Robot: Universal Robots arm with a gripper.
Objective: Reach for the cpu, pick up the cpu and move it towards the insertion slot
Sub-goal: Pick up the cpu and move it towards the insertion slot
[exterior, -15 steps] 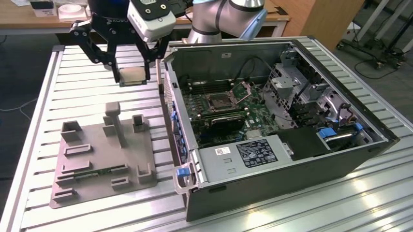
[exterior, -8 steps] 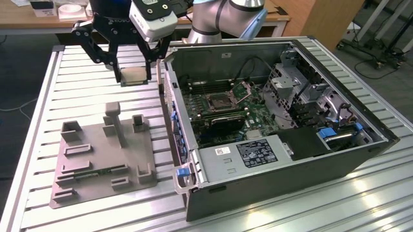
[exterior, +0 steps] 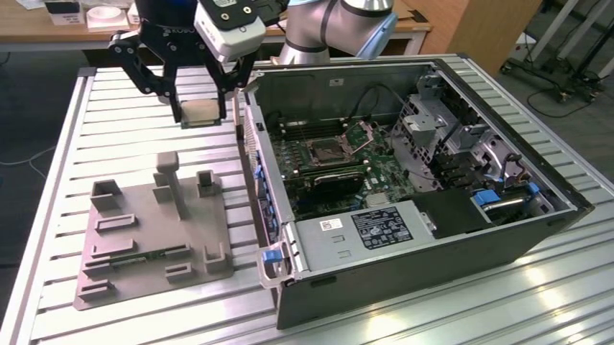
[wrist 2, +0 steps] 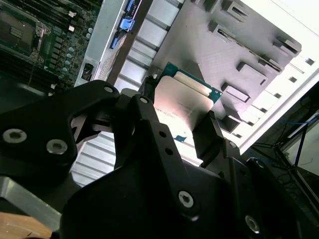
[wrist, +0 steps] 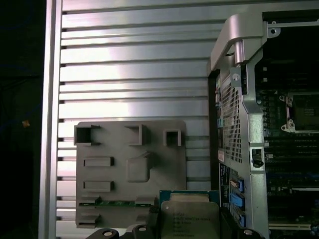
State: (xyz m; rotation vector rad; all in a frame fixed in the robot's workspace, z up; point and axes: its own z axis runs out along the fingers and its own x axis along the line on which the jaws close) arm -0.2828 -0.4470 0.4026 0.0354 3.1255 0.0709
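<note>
The fingers point(exterior: 203, 109) are clenched on the cpu point(exterior: 200, 111), one black finger pressing each of two opposite edges, so the chip hangs between them, lifted clear of the slatted tabletop point(exterior: 125, 144). In the second wrist view the cpu point(wrist 2: 185, 99) sits flat between the finger pads point(wrist 2: 207, 134), its silvery plate facing up toward the wrist with a thin green edge showing round it; the first wrist view shows the same chip point(wrist: 189, 216) held level just beyond the fingertips. Below the fingers lies the grey plastic tray point(exterior: 144, 237), its square recess point(wrist: 138, 169) bare. The insertion slot point(exterior: 326, 149) lies off toward the exterior view's right of the fingers, inside the open computer case point(exterior: 432, 215), beyond the case's near wall and lower than the held chip. The chip is square, so it has no long axis, and its edges look roughly in line with the slot's frame.
</note>
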